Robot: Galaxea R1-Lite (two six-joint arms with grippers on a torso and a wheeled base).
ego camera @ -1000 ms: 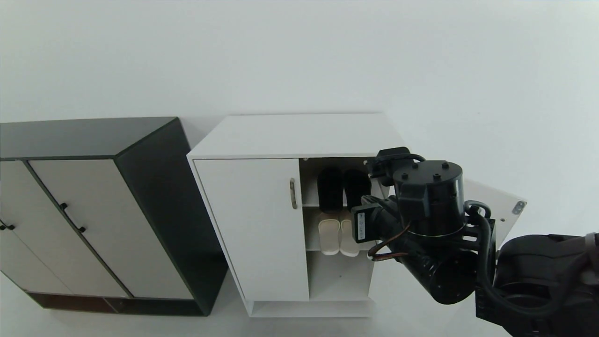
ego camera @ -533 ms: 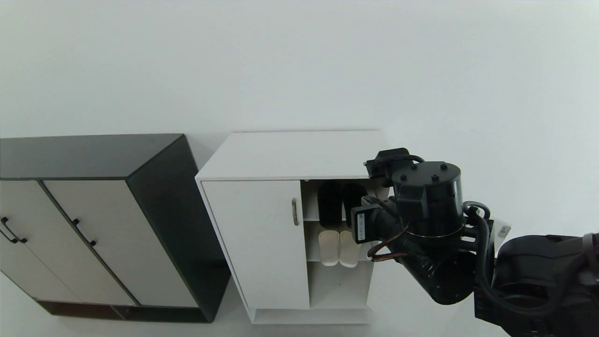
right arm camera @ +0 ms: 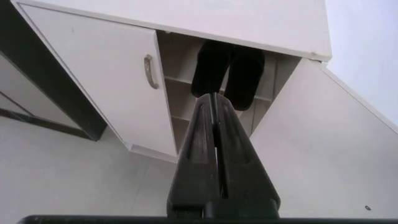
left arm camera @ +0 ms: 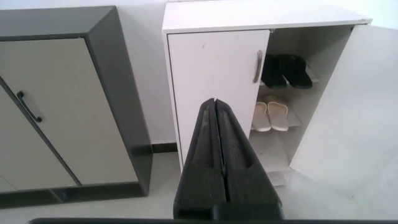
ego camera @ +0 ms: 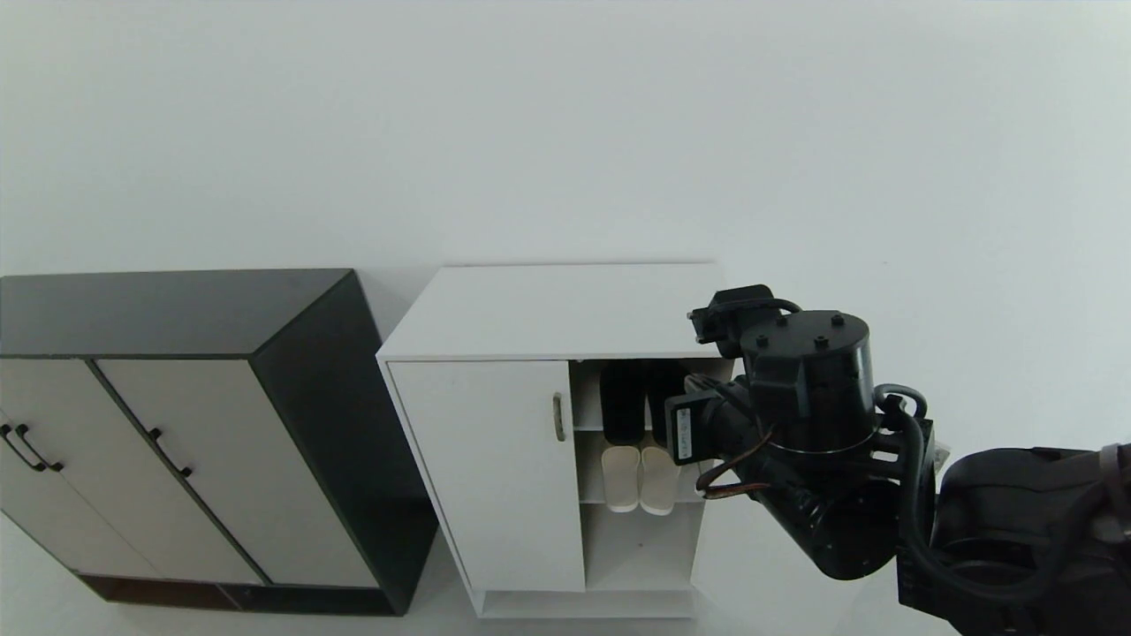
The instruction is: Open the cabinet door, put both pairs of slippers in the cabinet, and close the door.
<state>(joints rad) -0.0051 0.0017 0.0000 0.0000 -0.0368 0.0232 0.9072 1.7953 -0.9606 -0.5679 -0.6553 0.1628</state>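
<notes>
Right wrist view: right gripper (right arm camera: pixel 215 99) has its fingers pressed together; the open cabinet door (right arm camera: pixel 323 143) stands upright just beside them, on their right. This arm is nearer.

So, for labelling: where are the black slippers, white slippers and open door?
black slippers (right arm camera: pixel 244 76), right wrist view, one slipper's toe
white slippers (ego camera: pixel 620 473), head view, left slipper's insole
open door (left arm camera: pixel 348 124), left wrist view, inner face

Two cabinets: white cabinet (ego camera: pixel 486 468), dark cabinet (ego camera: pixel 318 424); two pairs: black slippers (ego camera: pixel 623 406), white slippers (ego camera: pixel 621 473).
</notes>
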